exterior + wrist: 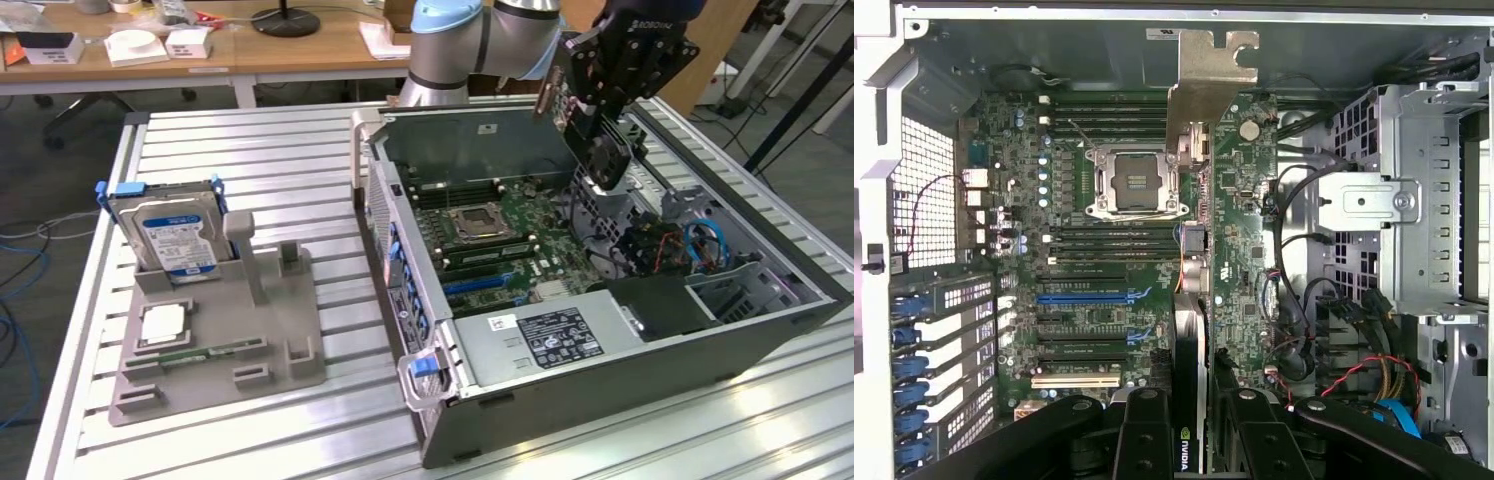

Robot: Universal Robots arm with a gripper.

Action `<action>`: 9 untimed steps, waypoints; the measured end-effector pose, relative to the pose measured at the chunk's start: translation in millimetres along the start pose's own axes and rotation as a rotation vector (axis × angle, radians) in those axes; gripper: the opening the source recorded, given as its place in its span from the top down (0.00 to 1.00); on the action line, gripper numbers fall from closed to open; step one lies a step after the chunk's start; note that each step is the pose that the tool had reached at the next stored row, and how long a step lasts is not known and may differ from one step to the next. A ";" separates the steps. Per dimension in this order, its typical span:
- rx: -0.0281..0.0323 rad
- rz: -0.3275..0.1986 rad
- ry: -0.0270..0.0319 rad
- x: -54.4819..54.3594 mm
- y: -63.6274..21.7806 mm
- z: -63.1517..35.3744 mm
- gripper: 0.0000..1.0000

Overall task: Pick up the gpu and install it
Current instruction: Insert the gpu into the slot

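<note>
**Exterior view.**
- Gripper (pixel 597 118): upper part of the frame, toward the exterior view's right, above the open computer case (pixel 400 250).
- The gpu (pixel 607 155): pinched in the fingers, hanging on edge over the motherboard (pixel 487 235).
- Hard drive (pixel 167 235): upright in the grey holder (pixel 267 350), at the exterior view's left, on the slatted table (pixel 267 150).

**Wrist view.**
- Gripper (pixel 1189 410): black fingers (pixel 1144 430) clamped on both faces of the gpu (pixel 1191 340).
- The gpu is seen edge-on, with its silver bracket (pixel 1206 80) at the far end.
- CPU socket (pixel 1134 183) lies to one side of the card and the drive cage (pixel 1399 200) to the other.
</note>
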State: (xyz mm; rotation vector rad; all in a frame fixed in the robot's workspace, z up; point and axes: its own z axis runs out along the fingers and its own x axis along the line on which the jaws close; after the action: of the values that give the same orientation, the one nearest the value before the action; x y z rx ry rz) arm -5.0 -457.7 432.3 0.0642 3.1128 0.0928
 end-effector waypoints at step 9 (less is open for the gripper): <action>-0.0009 -0.042 0.0034 0.1 0.1 0.2 0.74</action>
State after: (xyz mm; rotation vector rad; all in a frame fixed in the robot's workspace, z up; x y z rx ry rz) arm -5.1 -457.5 432.1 -0.0015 3.1156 0.0934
